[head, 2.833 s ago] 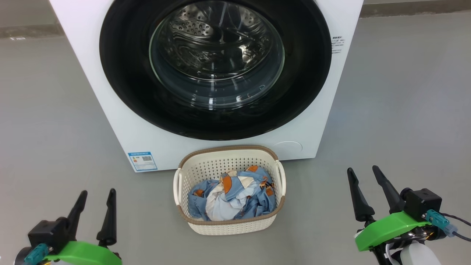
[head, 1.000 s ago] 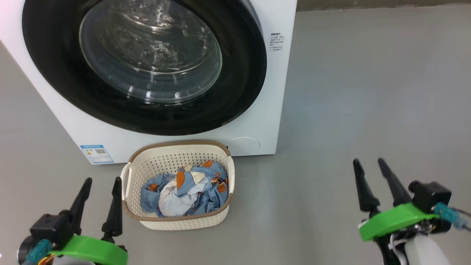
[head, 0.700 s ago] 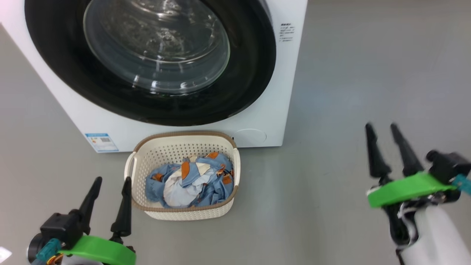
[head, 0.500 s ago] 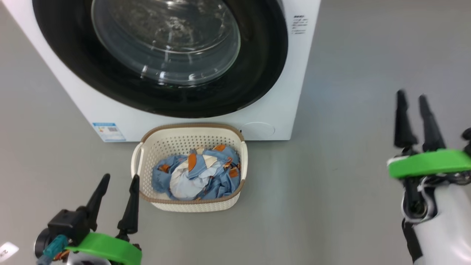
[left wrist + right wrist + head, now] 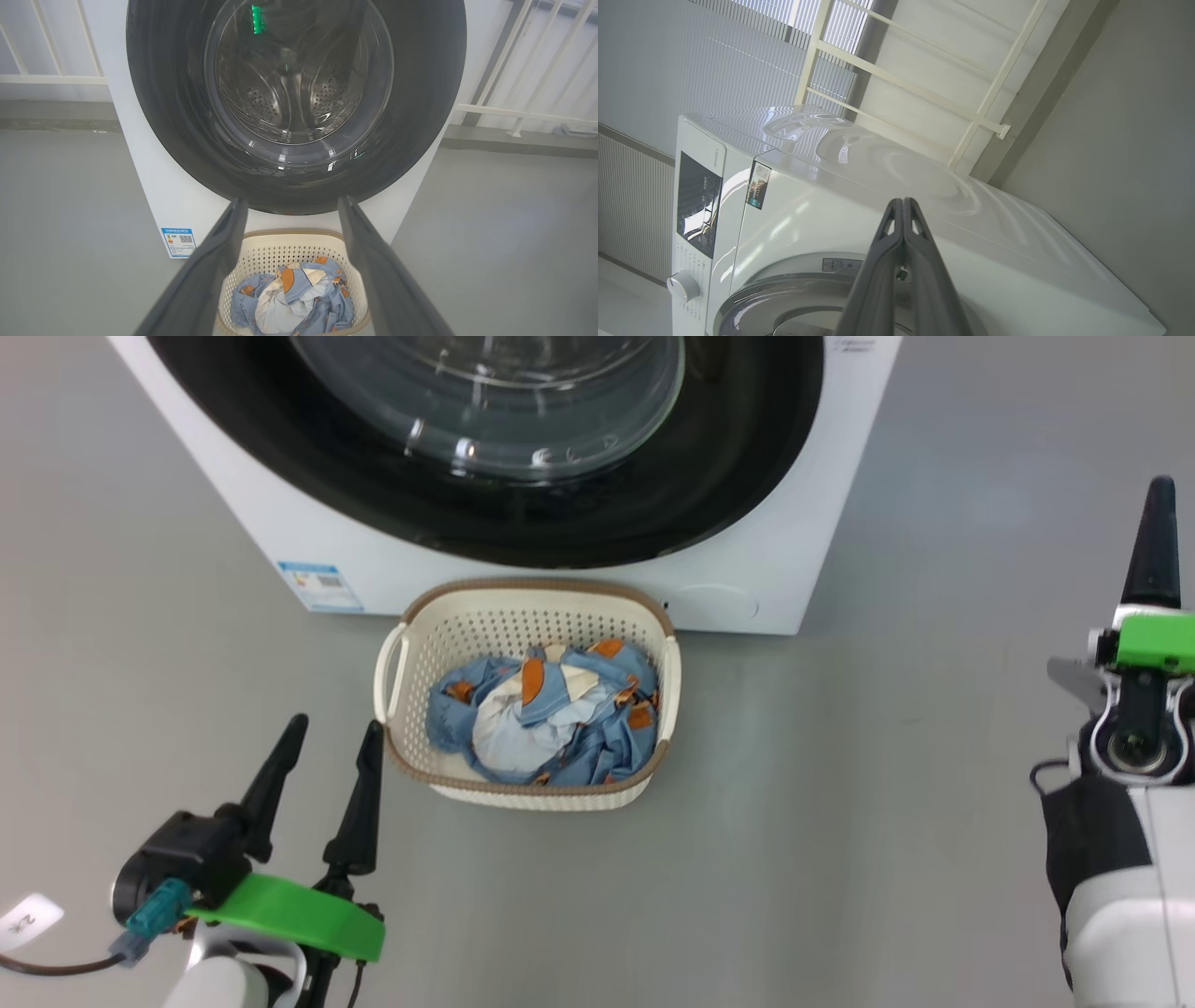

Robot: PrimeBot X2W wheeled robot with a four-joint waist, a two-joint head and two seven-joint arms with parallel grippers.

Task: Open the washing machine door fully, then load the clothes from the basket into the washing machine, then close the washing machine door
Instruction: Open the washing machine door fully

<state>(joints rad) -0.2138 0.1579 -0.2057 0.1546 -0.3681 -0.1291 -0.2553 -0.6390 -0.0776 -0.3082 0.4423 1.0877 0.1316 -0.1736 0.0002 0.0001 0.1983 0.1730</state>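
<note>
Right hand [image 5: 1160, 490]: fingers pressed together on nothing, where a second ago they stood spread; it has risen at the right of the head view, well apart from the washing machine [image 5: 747, 588].
Left hand [image 5: 336, 728]: wide open, empty, held high above the floor.
Washing machine door [image 5: 560, 513]: slightly ajar.
Clothes [image 5: 551, 719]: heaped in the basket, which stands on the floor just before the washing machine.
Meaning: the closed fingers are probably readied as one tip to catch the door's edge; opening it further has not yet begun.
</note>
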